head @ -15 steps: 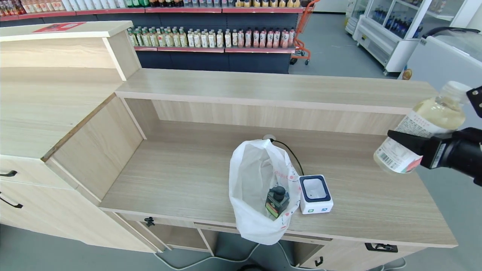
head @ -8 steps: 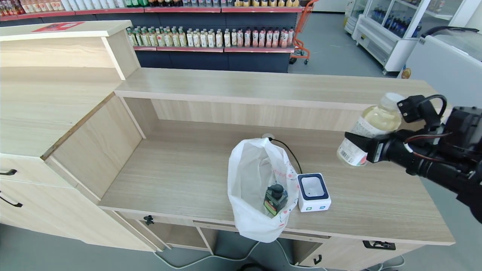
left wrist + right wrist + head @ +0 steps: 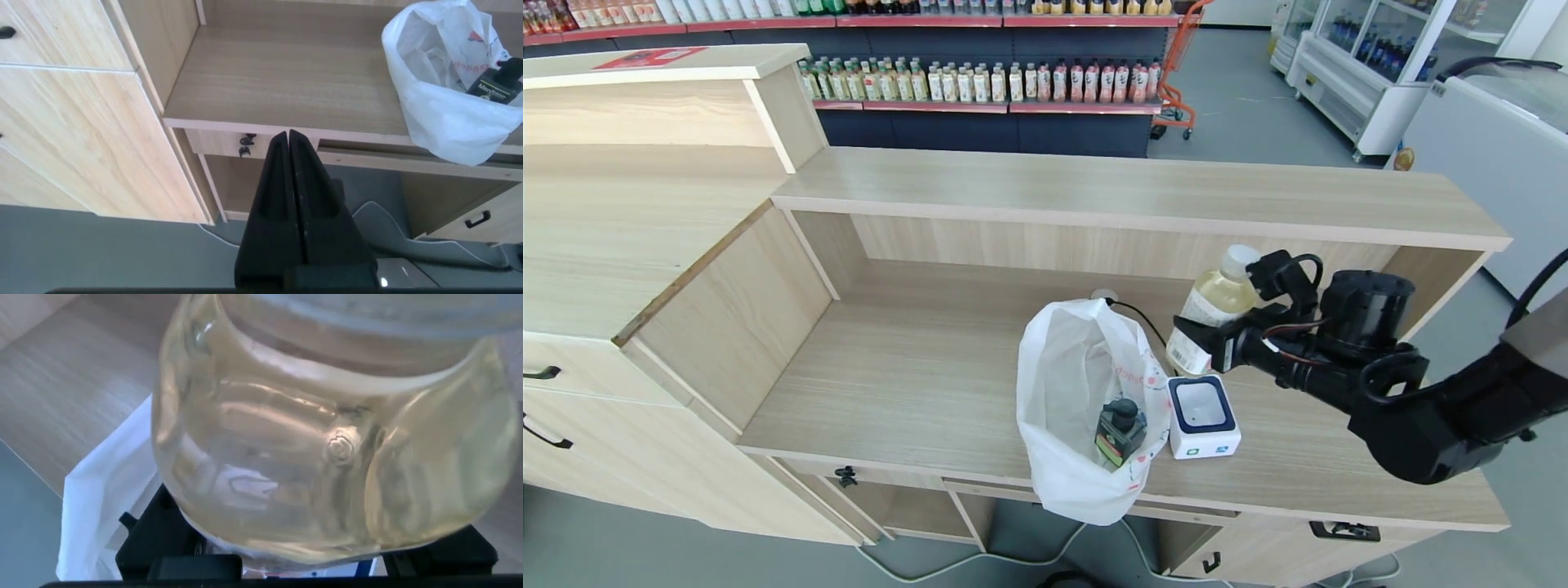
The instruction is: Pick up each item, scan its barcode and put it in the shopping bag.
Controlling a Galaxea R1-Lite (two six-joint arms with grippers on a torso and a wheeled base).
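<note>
Over the light wooden counter point(image 3: 915, 376), just behind the white box-shaped scanner with the dark blue rim point(image 3: 1205, 416): holding a clear plastic bottle of pale yellow drink with a white cap and white label point(image 3: 1217, 300), tilted, base down toward the scanner, clamped round its labelled lower part in the right gripper point(image 3: 1205, 343). Scanning step, by the look of it. Turn the barcode side of the label square to the scanner window and hold steady, close above without touching. Keep clear of the rim of the white plastic shopping bag point(image 3: 1062, 384) just beside the scanner, with a small dark bottle with a black cap point(image 3: 1121, 431) inside. Watch for slip on the smooth, rounded wall. Up in front of the counter, pressed shut on nothing: the left gripper point(image 3: 288, 139).
</note>
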